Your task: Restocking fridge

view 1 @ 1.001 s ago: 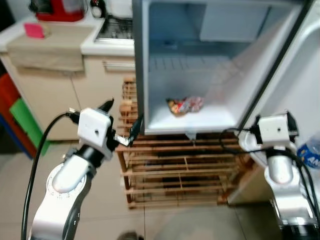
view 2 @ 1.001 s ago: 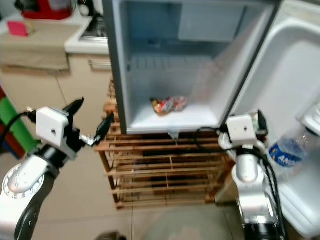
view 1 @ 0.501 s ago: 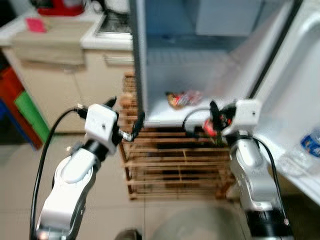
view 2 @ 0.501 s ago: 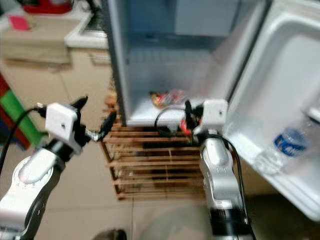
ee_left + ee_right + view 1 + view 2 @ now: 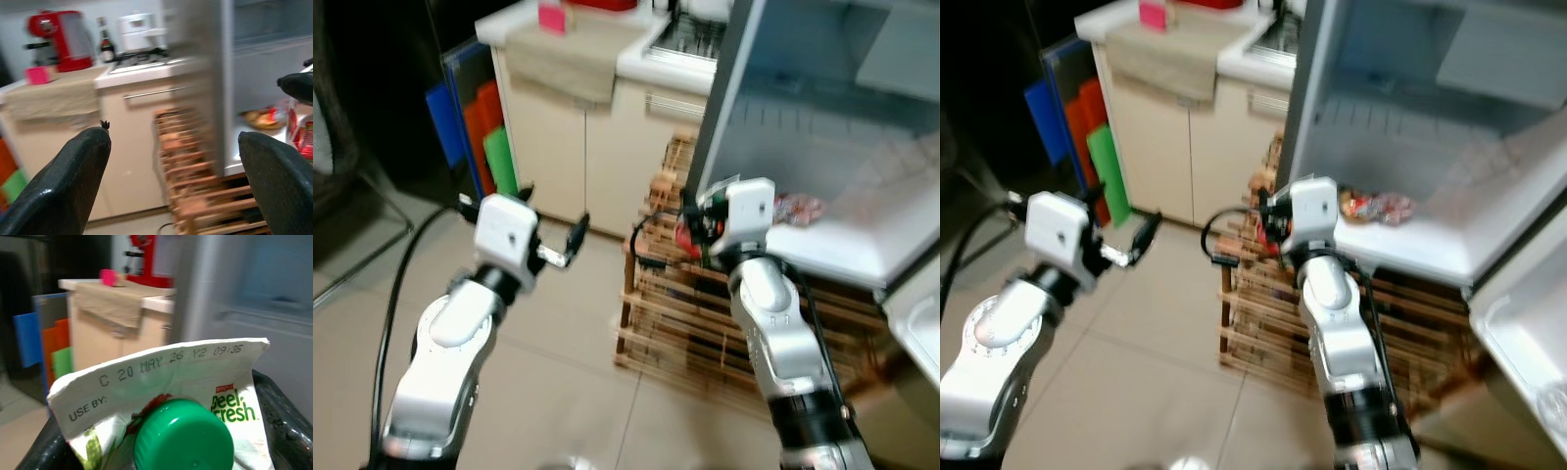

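The right gripper (image 5: 161, 450) is clamped on a juice carton (image 5: 166, 396), its black fingers (image 5: 279, 421) pressed against both sides; the carton has a green screw cap (image 5: 183, 440) and a printed use-by date along its folded top. In the head views the carton (image 5: 690, 230) sits in front of the right wrist, just beside the left edge of the open fridge (image 5: 822, 147) and above the wooden rack (image 5: 705, 313) that the fridge stands on.

The left gripper (image 5: 553, 230) is raised over the tiled floor (image 5: 1156, 362), well apart from the fridge, with its fingers (image 5: 73, 181) spread wide and nothing between them.

On the fridge's lower shelf (image 5: 1410, 250) lies a wrapped snack packet (image 5: 1376, 206). Left of the fridge stands a cream cabinet (image 5: 568, 147) with a cloth (image 5: 558, 59) draped over its counter, a pink item (image 5: 551, 17) on top, and coloured boards (image 5: 475, 127) leaning beside it.
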Robot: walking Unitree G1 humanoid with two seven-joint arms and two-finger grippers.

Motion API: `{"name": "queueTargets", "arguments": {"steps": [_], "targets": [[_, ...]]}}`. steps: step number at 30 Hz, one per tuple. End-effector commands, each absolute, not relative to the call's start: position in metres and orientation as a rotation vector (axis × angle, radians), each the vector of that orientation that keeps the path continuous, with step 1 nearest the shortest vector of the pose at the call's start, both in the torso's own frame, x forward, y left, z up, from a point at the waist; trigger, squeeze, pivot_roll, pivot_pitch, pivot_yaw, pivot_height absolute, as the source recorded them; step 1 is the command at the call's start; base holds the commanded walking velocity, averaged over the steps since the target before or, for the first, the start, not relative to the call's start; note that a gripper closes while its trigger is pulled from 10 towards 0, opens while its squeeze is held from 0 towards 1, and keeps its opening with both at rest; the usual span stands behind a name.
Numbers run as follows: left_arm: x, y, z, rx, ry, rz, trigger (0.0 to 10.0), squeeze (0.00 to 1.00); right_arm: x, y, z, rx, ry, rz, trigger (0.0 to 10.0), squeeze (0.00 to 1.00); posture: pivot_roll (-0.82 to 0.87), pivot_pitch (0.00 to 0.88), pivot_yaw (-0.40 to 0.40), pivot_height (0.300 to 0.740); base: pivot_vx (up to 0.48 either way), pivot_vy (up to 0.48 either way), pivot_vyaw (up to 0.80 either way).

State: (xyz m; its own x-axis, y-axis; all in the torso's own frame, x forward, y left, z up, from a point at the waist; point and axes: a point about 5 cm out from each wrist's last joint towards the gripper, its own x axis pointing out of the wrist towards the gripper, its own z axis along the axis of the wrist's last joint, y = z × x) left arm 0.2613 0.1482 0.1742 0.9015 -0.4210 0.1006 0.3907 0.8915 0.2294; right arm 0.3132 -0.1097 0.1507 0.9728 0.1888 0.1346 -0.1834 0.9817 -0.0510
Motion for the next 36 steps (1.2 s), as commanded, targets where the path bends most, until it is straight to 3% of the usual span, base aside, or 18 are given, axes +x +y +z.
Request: {"name": "queueTargets", "arguments": {"steps": [1, 17, 25, 36], "targets": [[0.263, 0.144, 0.177, 0.202, -0.159, -0.449, 10.0, 0.00, 0.315, -0.115, 0.154, -0.047, -0.165, 0.164, 10.0, 0.00, 0.09, 0.000, 0.012, 0.740, 0.405, -0.251, 0.00], [0.262, 0.140, 0.182, 0.177, -0.201, -0.500, 10.0, 0.00, 0.322, -0.114, 0.155, -0.080, -0.181, 0.142, 10.0, 0.00, 0.09, 0.000, 0.014, 0.740, 0.420, -0.015, 0.00], [0.260, 0.141, 0.185, 0.169, -0.212, -0.493, 10.0, 0.00, 0.328, -0.109, 0.167, -0.095, -0.235, 0.150, 10.0, 0.00, 0.10, 0.000, 0.013, 0.740, 0.000, 0.000, 0.00], [0.250, 0.143, 0.176, 0.220, -0.136, -0.570, 10.0, 0.00, 0.365, -0.093, 0.203, -0.167, -0.343, 0.138, 10.0, 0.00, 0.16, 0.000, 0.004, 0.740, 0.000, 0.000, 0.00]]}}
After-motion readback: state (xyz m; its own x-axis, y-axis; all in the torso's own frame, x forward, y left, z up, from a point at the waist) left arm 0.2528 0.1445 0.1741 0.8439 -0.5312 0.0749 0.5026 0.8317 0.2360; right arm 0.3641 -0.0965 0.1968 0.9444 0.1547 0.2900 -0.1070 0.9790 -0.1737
